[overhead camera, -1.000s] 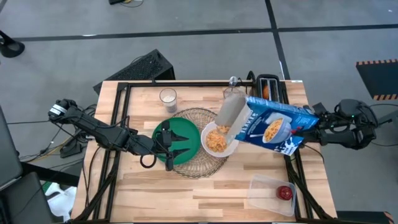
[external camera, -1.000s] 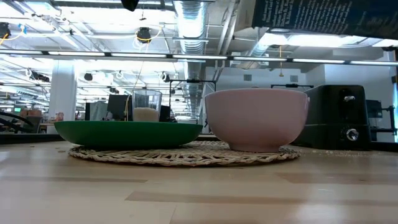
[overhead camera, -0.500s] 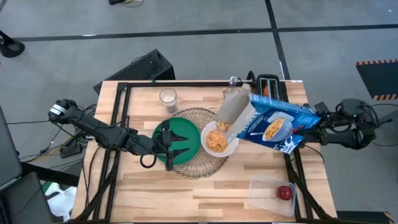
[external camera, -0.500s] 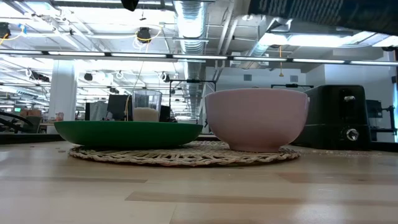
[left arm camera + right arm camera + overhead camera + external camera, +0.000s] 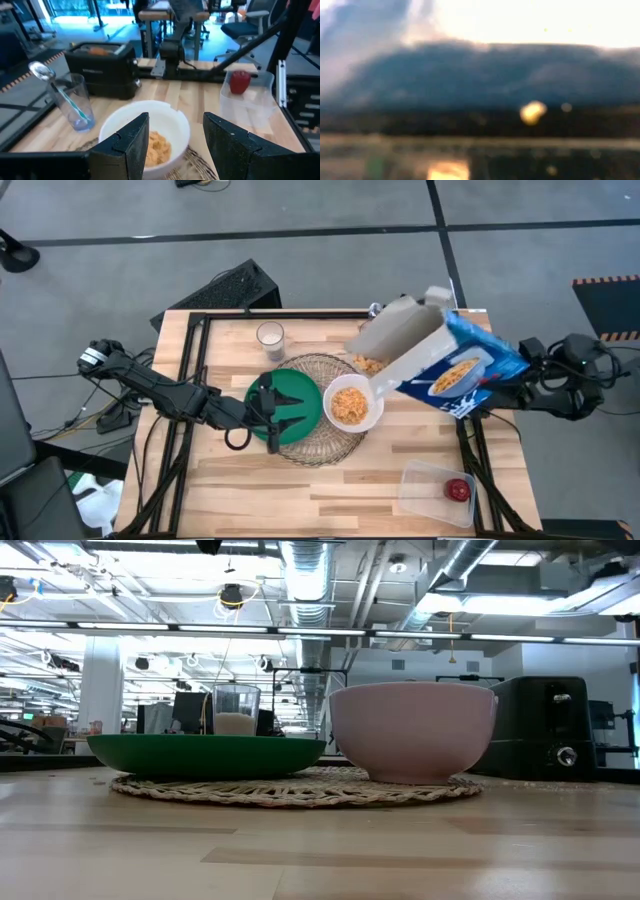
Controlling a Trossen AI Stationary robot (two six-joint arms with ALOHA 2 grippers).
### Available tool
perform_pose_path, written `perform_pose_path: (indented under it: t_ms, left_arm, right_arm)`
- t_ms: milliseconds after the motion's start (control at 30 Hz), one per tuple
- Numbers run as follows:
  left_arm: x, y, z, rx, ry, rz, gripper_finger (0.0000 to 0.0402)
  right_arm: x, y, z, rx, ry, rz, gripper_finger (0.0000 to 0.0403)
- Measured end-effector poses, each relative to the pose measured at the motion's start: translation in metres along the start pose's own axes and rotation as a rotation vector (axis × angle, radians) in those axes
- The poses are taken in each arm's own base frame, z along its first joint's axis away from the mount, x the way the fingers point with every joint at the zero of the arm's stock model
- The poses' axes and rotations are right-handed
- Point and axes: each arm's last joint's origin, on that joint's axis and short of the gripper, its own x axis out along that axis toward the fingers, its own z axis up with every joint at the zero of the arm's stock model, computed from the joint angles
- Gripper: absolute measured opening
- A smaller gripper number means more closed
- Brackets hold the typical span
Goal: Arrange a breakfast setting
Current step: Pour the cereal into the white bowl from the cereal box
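1. Four views to go through, high view first. My right gripper (image 5: 497, 392) has its fingers clamped on the carton (image 5: 448, 366), held tilted in the air above the bench's (image 5: 330, 490) right half, its open flap toward the far edge. The bowl (image 5: 352, 402) sits on the mat (image 5: 318, 452) beside the plate (image 5: 290, 408) and holds cereal, so I judge the pour done. My left gripper (image 5: 272, 416) hovers over the plate with nothing in it. One glass (image 5: 269, 336) stands near the far edge. The apple (image 5: 458, 489) lies in the tub (image 5: 436, 492) at the near right corner, well apart from the setting.

2. Low view: plate (image 5: 205, 754) and bowl (image 5: 412, 730) rest side by side on the mat (image 5: 295, 787), glass (image 5: 236, 710) behind them, toaster (image 5: 556, 728) at the right. No gripper shows.

3. Left wrist view: the fingers (image 5: 131, 142) stand apart and empty, facing the bowl (image 5: 145, 132). A second glass (image 5: 76, 102) with a spoon stands by the toaster (image 5: 104, 66), which has something orange in its slot, perhaps the bagel. The apple (image 5: 240, 81) is in its tub (image 5: 248, 97).

4. Right wrist view: only blur, I think the carton pressed close.

5. Left to do, as I judge: set the carton down, then bring the apple and whatever is toasting to the plate.
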Motion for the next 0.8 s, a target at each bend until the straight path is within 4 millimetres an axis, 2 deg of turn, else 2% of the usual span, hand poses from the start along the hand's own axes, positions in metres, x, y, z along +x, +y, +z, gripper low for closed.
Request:
perform_pose_path:
  t_ms: [400, 800]
  left_arm:
    - [-0.001, 0.002, 0.016, -0.011, -0.155, 0.097, 0.0174]
    - [-0.001, 0.005, 0.019, 0.022, -0.171, 0.179, 0.0174]
  right_arm:
    - [0.032, -0.008, -0.005, -0.078, -0.199, 0.068, 0.0304]
    - [0.078, -0.028, -0.033, -0.171, -0.339, 0.099, 0.0304]
